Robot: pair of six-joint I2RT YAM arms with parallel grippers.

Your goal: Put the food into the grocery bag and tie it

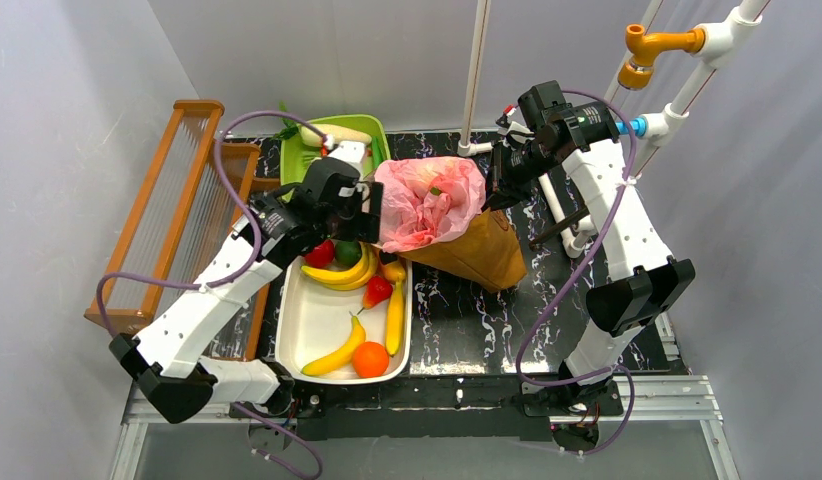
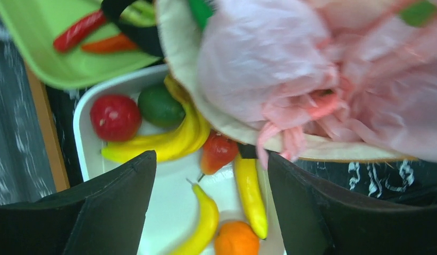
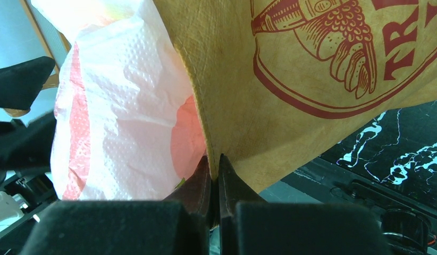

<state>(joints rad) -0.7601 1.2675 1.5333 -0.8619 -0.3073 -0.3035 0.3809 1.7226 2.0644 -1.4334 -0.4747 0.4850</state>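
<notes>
The pink grocery bag (image 1: 427, 200) sits crumpled inside the mouth of a brown paper bag (image 1: 482, 255). The food lies in a white tray (image 1: 307, 330): bananas (image 1: 342, 272), a red fruit (image 1: 320, 253), a green fruit (image 1: 347, 252), a pear (image 1: 377, 290) and an orange (image 1: 370, 360). My left gripper (image 1: 365, 222) is open and empty at the pink bag's left edge, above the tray; its view shows the bananas (image 2: 168, 143), the orange (image 2: 236, 239) and the pink bag (image 2: 269, 58). My right gripper (image 3: 215, 159) is shut on the paper bag's rim (image 3: 291, 79), with the pink bag (image 3: 120, 106) beside it.
A green tray (image 1: 332, 150) with a white radish and other vegetables stands behind the left gripper. A wooden rack (image 1: 177, 210) runs along the left. White pipes (image 1: 677, 90) rise at the back right. The table top (image 1: 467, 320) is black marble.
</notes>
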